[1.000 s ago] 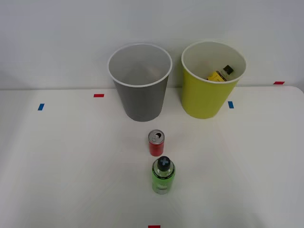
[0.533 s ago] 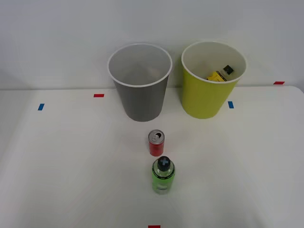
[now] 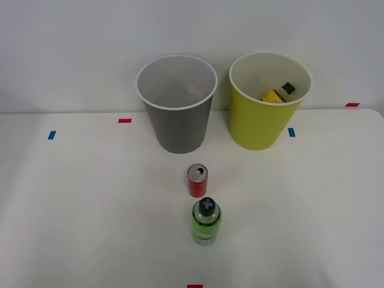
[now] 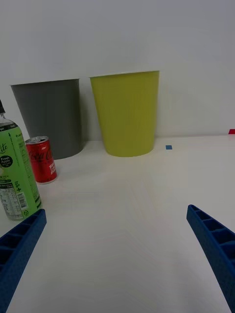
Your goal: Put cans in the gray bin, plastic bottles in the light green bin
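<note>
A small red can (image 3: 197, 180) (image 4: 41, 160) stands upright on the white table, in front of the gray bin (image 3: 176, 104) (image 4: 50, 117). Just nearer than the can stands a green plastic bottle (image 3: 206, 221) (image 4: 13, 177) with a black cap. The light green bin (image 3: 268, 99) (image 4: 128, 113) sits to the right of the gray one, and a yellow-labelled bottle (image 3: 278, 93) lies inside it. My right gripper (image 4: 117, 252) is open and low over the table, nothing between its blue fingers (image 4: 214, 242), with the green bottle just beyond one fingertip.
Small red tape marks (image 3: 124, 120) and blue tape marks (image 3: 51, 135) dot the table (image 3: 90, 198). A white wall rises close behind both bins. The table's right edge (image 3: 379, 120) curves near the light green bin.
</note>
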`<act>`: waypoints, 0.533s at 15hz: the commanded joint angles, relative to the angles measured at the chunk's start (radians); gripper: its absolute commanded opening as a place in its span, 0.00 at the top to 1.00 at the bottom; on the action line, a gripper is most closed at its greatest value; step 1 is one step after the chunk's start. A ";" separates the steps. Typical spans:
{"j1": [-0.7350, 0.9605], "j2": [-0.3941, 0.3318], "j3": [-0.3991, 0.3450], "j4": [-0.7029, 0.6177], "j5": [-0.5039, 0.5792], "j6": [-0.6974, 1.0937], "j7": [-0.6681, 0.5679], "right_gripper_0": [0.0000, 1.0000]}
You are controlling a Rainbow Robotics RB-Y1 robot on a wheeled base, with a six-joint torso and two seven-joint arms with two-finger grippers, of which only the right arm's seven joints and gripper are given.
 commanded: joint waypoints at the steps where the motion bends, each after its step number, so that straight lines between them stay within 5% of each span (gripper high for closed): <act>1: 0.000 0.000 0.000 0.000 0.000 0.000 0.000 0.00; 8: 0.000 0.000 0.000 0.000 0.000 0.000 0.000 0.00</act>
